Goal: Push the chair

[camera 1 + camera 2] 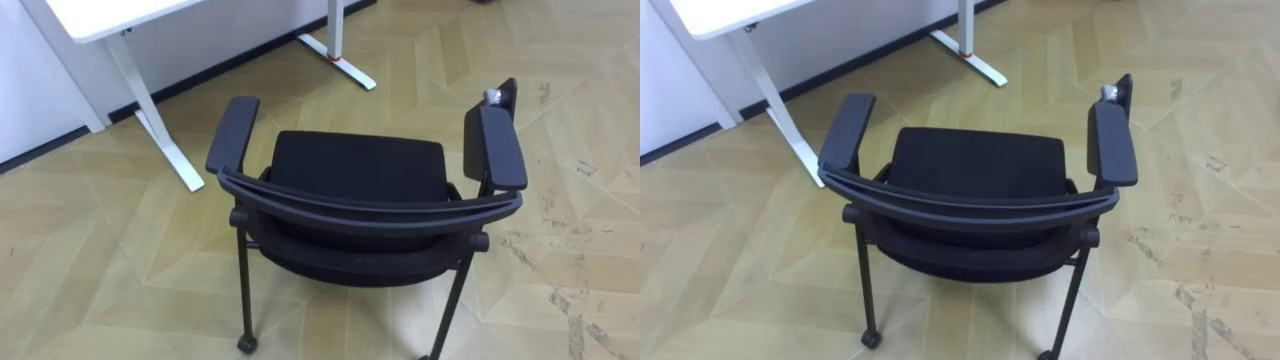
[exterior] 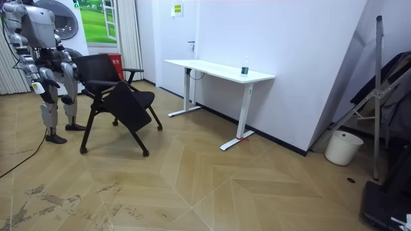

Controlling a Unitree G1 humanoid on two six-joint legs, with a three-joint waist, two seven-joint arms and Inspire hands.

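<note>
1. The chair (image 1: 360, 175) stands just ahead, and its backrest (image 1: 370, 208) bars the way forward.
2. The desk (image 1: 100, 20) leg (image 1: 165, 135) stands near the left armrest (image 1: 232, 135), with a gap between.
3. Right of the chair, the floor (image 1: 570, 130) is open.

One chair (image 1: 360, 168) with two armrests (image 1: 232, 132) is counted, set close before one white desk (image 2: 218, 69). One small bottle (image 2: 244, 69) is seen on the desk. One white bucket (image 2: 343, 147) is counted on the floor, well to the room view's right of the desk. One door (image 2: 180, 45) is seen beyond the desk.
</note>
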